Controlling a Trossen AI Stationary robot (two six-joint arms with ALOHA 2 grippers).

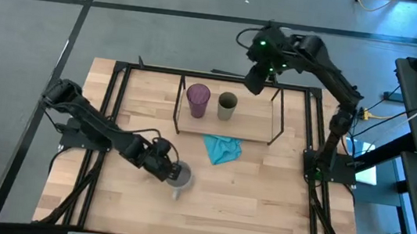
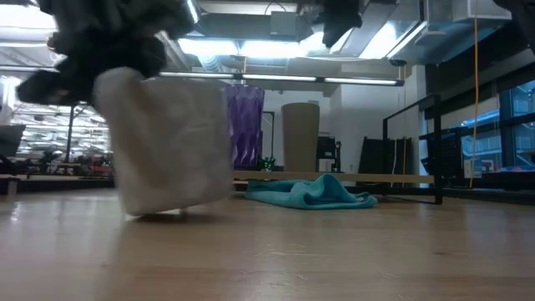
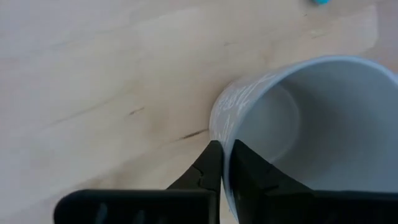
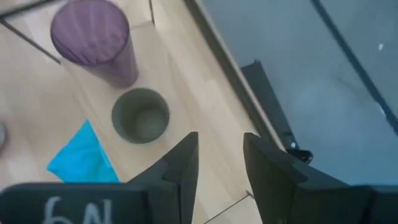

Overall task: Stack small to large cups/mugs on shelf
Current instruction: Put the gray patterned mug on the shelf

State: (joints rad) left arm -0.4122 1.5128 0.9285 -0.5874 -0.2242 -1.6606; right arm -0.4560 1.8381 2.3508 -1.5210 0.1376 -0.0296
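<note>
Grey mug (image 1: pixel 179 177) is pinched at its rim by the left hand (image 1: pixel 165 167), fingers closed on the wall, just above the table (image 1: pixel 261 210) in front of the shelf (image 1: pixel 255 126). Purple tumbler (image 1: pixel 198 99) and green cup (image 1: pixel 227 105) stand upright side by side on the shelf, beyond the teal cloth (image 1: pixel 221 148). Right hand (image 4: pixel 217 163) is held open above the shelf's far edge, empty.

Purple tumbler (image 1: pixel 198 99), olive cup (image 1: pixel 227 106), teal cloth (image 1: pixel 222 149)
</note>
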